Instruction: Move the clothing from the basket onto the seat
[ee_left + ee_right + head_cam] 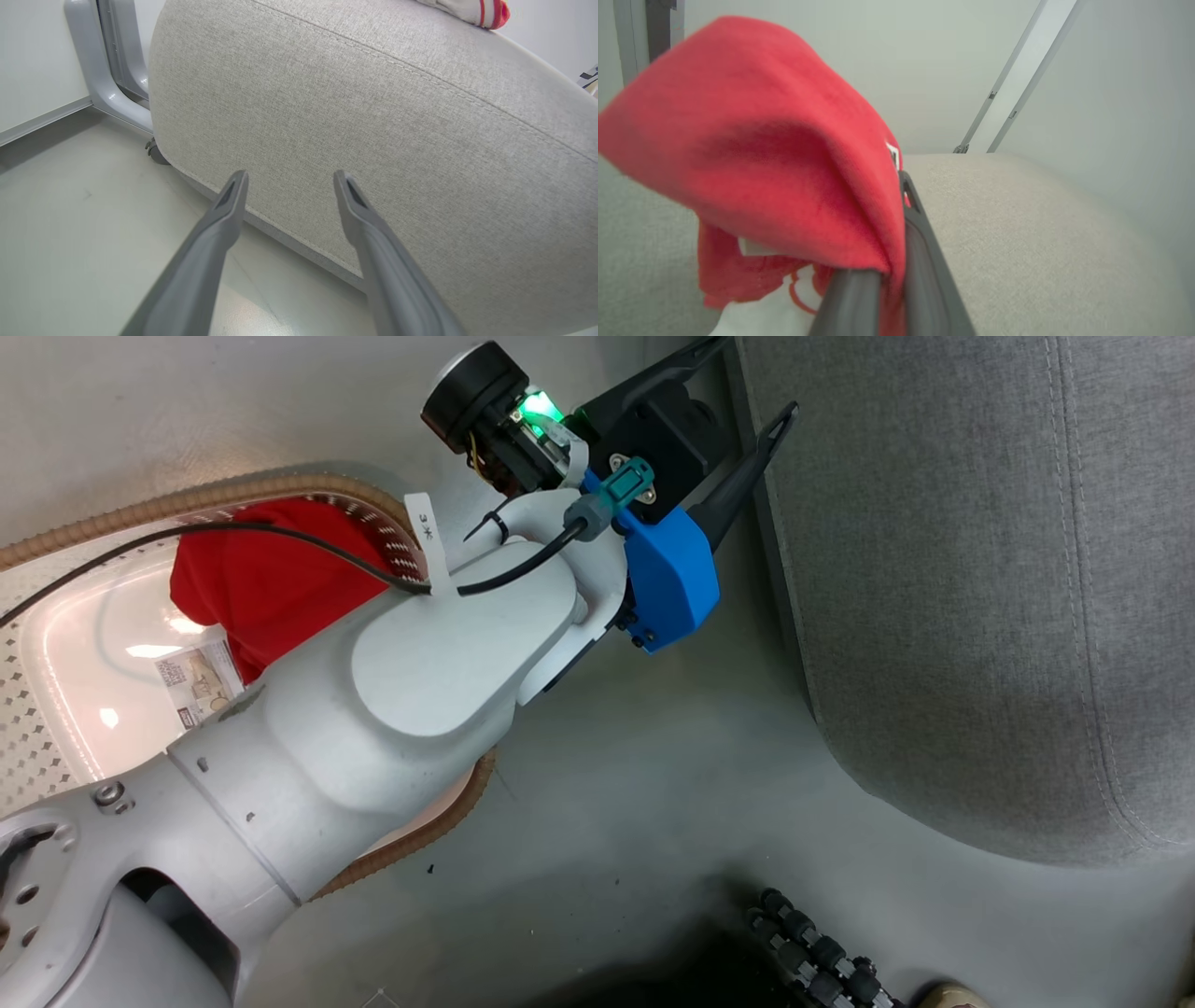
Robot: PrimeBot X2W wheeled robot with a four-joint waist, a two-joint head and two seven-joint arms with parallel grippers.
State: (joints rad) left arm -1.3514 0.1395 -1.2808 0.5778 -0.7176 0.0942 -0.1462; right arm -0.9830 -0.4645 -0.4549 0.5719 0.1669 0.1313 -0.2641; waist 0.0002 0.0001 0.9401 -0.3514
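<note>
Two red garments confirmed. Basket garment [271, 588] lies in laundry basket [280, 485], scene left, not yet fetched. Held garment [775, 140], white-trimmed, clenched in right gripper [901, 196] above grey seat [980, 569], not yet laid down. Left gripper [289, 177] released, empty, near seat flank. Red-and-white fabric [483, 11] at seat's far top: cannot tell whether same piece. One basket, one seat. Judged roughly midway.

Floor [607, 784] is carrying basket [233, 493] and seat [980, 569], standing near each other, not touching; red-white garment [486, 11] is lying on top of seat.
</note>
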